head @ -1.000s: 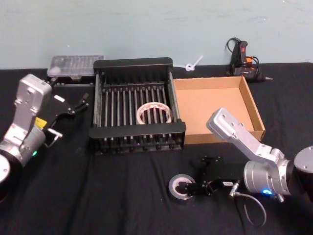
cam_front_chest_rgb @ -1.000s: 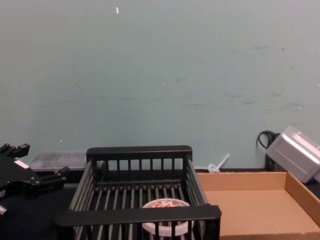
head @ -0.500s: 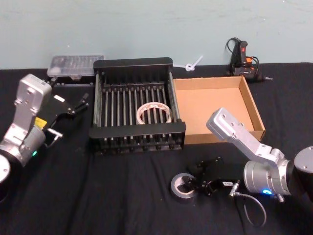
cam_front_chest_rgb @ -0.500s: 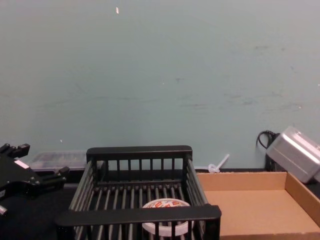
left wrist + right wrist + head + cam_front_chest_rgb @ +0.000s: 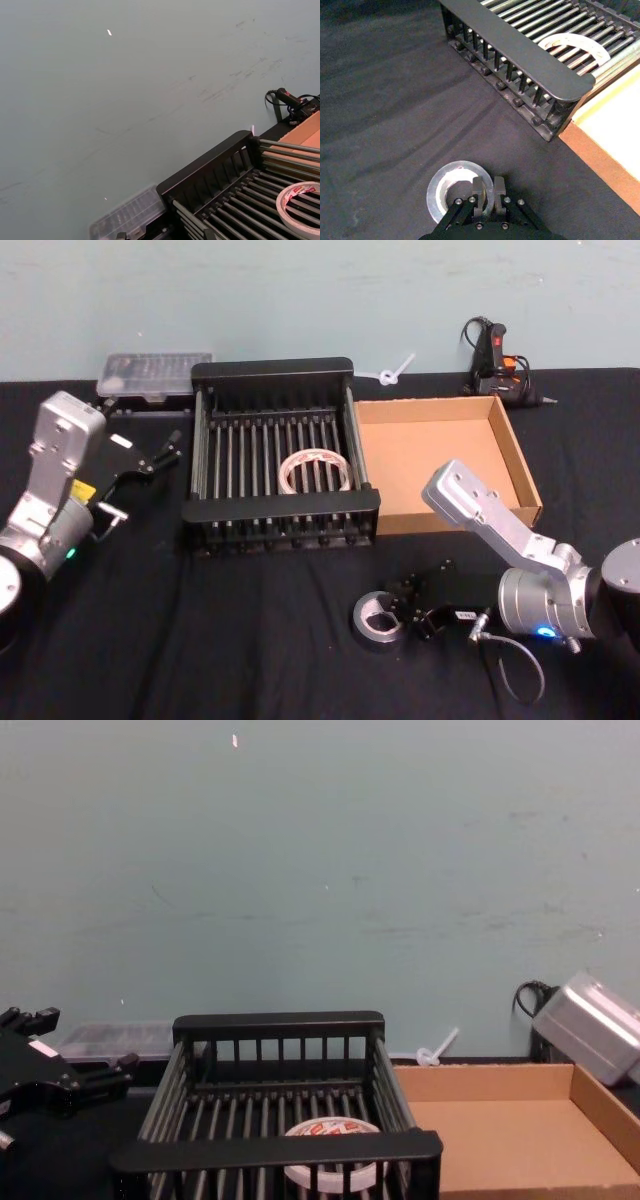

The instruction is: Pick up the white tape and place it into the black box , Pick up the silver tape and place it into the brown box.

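The right gripper [image 5: 484, 192] has its jaws pinched nearly together on the wall of the silver tape [image 5: 454, 187]: one finger sits in the centre hole, the other on the outer rim, so the roll's body lies to one side of the jaws with its hole pointing up. It rests flat on the black cloth-covered surface [image 5: 250, 640], or barely off it; which one I cannot tell. The brown box [image 5: 440, 460] lies ahead of the jaws, well apart, across open cloth, and its low near wall is what the roll must clear. The right arm is much nearer to this box than the left. The white tape [image 5: 315, 470] already lies flat on the slatted floor of the black box [image 5: 275, 372], so that half looks done. The left gripper [image 5: 150, 458] hangs beside the crate's left wall, jaws spread and empty. Behind the surface is a pale green wall [image 5: 320, 870]; a clear plastic case [image 5: 155, 373] and a glue gun [image 5: 497, 360] sit at the back edge.
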